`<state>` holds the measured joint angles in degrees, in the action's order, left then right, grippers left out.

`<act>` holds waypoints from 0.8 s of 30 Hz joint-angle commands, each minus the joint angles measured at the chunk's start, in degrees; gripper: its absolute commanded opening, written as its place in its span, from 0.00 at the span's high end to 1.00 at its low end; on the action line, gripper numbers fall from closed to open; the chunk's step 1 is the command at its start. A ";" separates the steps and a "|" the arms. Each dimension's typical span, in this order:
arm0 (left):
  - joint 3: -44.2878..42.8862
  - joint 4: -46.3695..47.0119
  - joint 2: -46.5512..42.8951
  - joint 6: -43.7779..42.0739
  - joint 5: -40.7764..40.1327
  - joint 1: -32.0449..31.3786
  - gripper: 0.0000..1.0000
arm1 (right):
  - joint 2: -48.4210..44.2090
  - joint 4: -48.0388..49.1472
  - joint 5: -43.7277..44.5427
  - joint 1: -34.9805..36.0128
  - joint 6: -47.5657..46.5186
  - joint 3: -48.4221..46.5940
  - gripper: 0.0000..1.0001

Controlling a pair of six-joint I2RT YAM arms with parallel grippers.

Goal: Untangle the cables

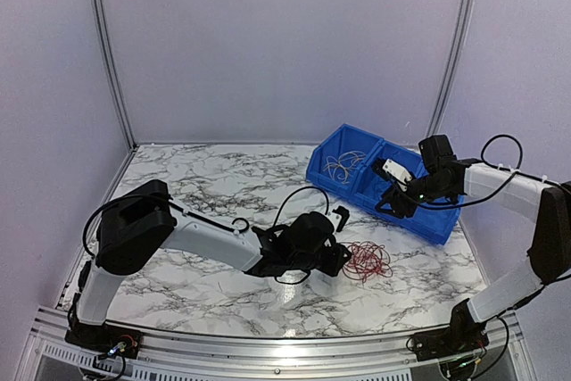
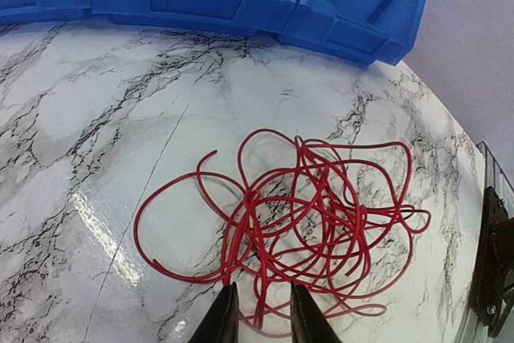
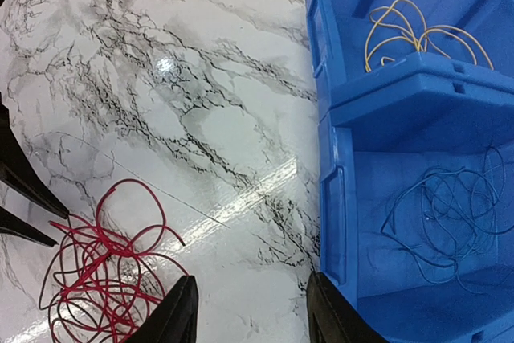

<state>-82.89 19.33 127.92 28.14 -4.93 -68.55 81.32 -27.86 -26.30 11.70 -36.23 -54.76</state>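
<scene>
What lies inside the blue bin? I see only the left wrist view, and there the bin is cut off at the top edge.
Observer: One of the three compartments of the blue bin holds a yellow cable.
Operator: And the middle compartment?
Observer: It holds a dark blue cable, very thin and loosely looped.
Operator: Where is the right tool?
Observer: The right tool hangs beside the bin's outer wall, open and empty, apart from the red cable.
</scene>
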 commanded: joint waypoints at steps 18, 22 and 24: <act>2.80 -2.02 -7.81 -1.95 0.28 0.51 0.95 | 0.43 1.05 1.04 -0.10 -0.87 0.09 0.55; 5.16 -1.93 -13.18 -5.62 -0.37 -0.26 0.96 | 0.05 0.97 0.84 -0.07 -0.86 0.03 0.55; 5.77 -1.93 -15.58 -7.66 -0.16 -0.83 0.97 | -0.48 1.04 0.78 -0.12 -0.96 -0.04 0.55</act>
<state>-78.15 17.23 118.85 25.34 -4.69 -68.38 81.43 -27.86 -25.50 11.70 -36.60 -54.48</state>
